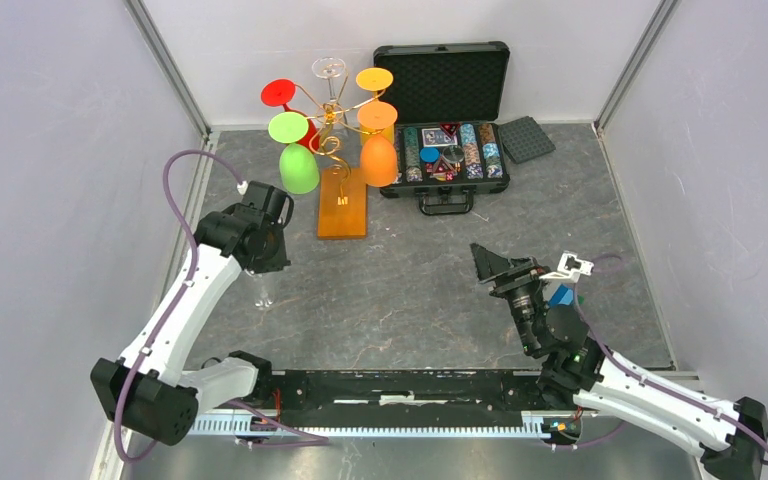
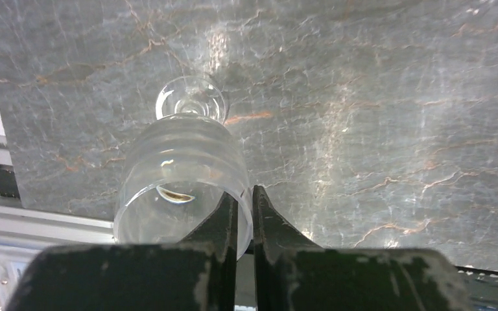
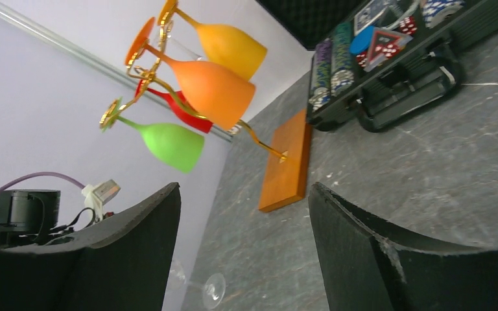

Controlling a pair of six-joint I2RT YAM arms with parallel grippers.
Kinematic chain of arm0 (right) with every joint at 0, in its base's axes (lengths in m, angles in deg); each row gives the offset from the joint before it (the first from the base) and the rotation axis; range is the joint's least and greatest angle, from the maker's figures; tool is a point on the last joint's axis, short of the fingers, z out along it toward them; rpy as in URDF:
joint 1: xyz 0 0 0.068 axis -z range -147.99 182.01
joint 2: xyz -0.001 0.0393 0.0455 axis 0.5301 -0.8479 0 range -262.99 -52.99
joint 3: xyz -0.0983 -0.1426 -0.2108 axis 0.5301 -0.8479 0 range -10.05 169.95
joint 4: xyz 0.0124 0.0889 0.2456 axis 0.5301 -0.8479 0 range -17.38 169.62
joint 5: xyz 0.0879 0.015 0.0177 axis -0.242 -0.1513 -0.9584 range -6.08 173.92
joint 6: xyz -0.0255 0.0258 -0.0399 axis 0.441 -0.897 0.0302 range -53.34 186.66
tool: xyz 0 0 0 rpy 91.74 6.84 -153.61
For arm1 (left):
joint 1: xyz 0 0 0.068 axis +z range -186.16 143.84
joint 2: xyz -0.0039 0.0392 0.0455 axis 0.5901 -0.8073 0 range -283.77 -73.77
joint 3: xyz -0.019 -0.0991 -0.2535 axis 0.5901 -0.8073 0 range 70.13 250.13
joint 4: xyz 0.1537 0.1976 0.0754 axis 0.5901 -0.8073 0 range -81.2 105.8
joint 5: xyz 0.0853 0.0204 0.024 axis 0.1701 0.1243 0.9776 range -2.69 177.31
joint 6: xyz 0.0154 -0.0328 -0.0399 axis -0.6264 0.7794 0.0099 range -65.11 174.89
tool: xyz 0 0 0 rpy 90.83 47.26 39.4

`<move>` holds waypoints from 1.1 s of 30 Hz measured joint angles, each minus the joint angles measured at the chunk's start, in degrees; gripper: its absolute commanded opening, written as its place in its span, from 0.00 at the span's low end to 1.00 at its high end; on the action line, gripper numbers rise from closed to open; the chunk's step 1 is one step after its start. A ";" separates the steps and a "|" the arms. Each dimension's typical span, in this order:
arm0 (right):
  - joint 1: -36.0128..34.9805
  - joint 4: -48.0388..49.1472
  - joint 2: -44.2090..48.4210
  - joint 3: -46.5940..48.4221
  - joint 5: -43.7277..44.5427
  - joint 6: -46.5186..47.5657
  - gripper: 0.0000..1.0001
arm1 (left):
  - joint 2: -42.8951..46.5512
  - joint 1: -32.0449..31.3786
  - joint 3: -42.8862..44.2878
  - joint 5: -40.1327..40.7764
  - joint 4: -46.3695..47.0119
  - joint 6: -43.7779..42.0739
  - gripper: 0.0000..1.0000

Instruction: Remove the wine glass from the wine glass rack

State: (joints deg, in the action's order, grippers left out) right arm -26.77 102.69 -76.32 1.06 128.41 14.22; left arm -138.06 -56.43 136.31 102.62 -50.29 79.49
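Note:
The wine glass rack (image 1: 332,125) is golden-copper wire on an orange wooden base (image 1: 343,205) at the back of the table. Green (image 1: 298,168), orange (image 1: 378,158), red and yellow glasses hang on it, and a clear one (image 1: 328,68) at the far side. My left gripper (image 2: 245,194) is shut on the rim of a clear wine glass (image 2: 181,168), upright, foot (image 2: 190,100) down at the table; I cannot tell if it touches. In the top view this glass (image 1: 263,290) is front-left of the rack. My right gripper (image 3: 245,188) is open and empty, facing the rack (image 3: 188,84).
An open black chip case (image 1: 450,130) with chips stands right of the rack, also in the right wrist view (image 3: 389,71). A grey foam pad (image 1: 526,138) lies beside it. Grey walls enclose the table; the left wall is close to the held glass.

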 measured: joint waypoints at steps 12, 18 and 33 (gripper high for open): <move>0.00 -7.69 0.66 3.74 3.19 5.84 0.79 | 0.44 2.27 -4.35 -6.40 4.52 -1.55 0.13; 0.00 -10.91 0.79 3.87 2.99 5.33 0.80 | 1.09 2.27 -4.74 -6.03 4.94 -1.75 0.40; 0.00 -19.45 1.29 6.99 0.33 1.25 0.82 | 3.56 3.32 1.33 -0.28 3.69 -3.23 0.58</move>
State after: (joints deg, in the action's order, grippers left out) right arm -26.77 83.24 -75.03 8.06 128.74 15.46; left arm -134.50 -53.11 137.64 102.34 -46.60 76.25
